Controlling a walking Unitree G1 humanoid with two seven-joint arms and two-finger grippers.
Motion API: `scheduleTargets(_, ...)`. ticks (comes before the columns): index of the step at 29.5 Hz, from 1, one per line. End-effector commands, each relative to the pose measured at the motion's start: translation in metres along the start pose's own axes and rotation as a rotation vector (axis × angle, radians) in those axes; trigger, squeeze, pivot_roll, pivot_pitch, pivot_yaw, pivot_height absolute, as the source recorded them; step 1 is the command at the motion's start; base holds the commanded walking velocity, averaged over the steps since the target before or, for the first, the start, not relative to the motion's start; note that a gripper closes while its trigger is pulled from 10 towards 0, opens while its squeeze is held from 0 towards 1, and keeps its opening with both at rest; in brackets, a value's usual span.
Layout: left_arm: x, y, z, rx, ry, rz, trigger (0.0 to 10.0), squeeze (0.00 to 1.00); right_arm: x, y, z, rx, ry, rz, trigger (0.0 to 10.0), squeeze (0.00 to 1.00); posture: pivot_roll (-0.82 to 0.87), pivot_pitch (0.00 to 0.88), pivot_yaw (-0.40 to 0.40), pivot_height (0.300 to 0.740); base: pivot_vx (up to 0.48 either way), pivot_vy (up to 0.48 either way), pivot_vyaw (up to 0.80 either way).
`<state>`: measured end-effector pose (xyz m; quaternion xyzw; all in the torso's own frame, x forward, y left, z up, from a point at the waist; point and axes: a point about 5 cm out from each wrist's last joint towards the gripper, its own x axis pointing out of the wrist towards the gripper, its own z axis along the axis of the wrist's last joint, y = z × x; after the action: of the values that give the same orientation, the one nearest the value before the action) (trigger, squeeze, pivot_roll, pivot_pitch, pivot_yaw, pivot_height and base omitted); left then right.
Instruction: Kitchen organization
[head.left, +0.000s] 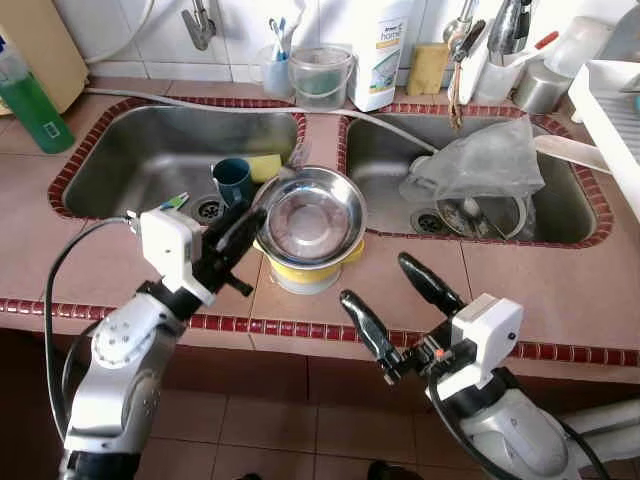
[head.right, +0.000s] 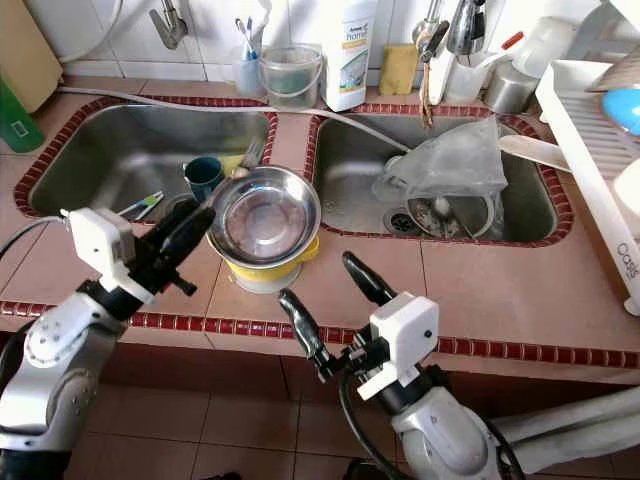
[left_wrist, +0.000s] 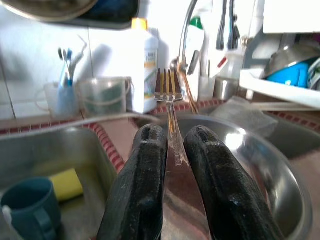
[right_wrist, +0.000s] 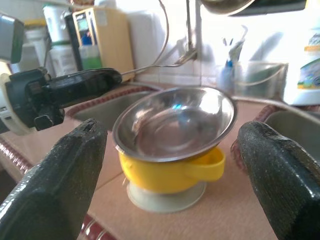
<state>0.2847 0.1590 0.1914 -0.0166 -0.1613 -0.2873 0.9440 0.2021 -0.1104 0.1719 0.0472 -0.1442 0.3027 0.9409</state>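
A steel bowl (head.left: 310, 218) rests on a yellow cup (head.left: 305, 268) that stands on a white base, on the tiled counter strip between the two sinks. Just left of the bowl, my left gripper (head.left: 243, 230) is shut on a fork (left_wrist: 169, 95); the tines point past the bowl's far rim toward the wall. In front of the bowl, near the counter's front edge, my right gripper (head.left: 377, 280) is open with nothing between its fingers (right_wrist: 60, 170). Through that gap, the right wrist view looks at the bowl (right_wrist: 175, 122).
The left sink (head.left: 130, 150) holds a teal mug (head.left: 233, 180) and a yellow sponge (head.left: 265, 165). A clear plastic bag (head.left: 485, 160) covers dishes in the right sink. A detergent bottle (head.left: 380, 50), a plastic tub (head.left: 320, 75) and a green bottle (head.left: 32, 105) line the back. A white dish rack (head.right: 590, 130) stands at right.
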Motion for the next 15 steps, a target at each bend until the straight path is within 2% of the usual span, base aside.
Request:
scheduleTargets(1, -0.001, 0.008, -0.001, -0.008, 0.015, 0.027, 10.0, 0.00, 0.000, -0.006, 0.002, -0.010, -0.019, -0.045, 10.0, 0.00, -0.14, 0.162, 0.046, 0.740, 0.000, 0.000, 0.00)
scheduleTargets(5, 0.002, 0.013, 0.000, -0.001, 0.011, 0.032, 10.0, 0.00, 0.003, -0.012, 0.006, -0.018, -0.044, -0.080, 10.0, 0.00, -0.14, 0.161, 0.049, 0.740, 0.000, 0.000, 0.00)
scheduleTargets(8, 0.006, 0.020, 0.002, -0.017, 0.000, 0.067, 10.0, 0.00, 0.005, -0.015, 0.009, -0.025, -0.063, -0.103, 10.0, 0.00, -0.14, 0.158, 0.052, 0.740, 0.000, 0.000, 0.00)
scheduleTargets(15, 0.016, 0.034, 0.008, 0.007, -0.023, 0.130, 10.0, 0.00, 0.012, -0.022, 0.019, -0.029, -0.126, -0.160, 10.0, 0.00, -0.14, 0.149, 0.059, 0.740, 0.000, 0.000, 0.00)
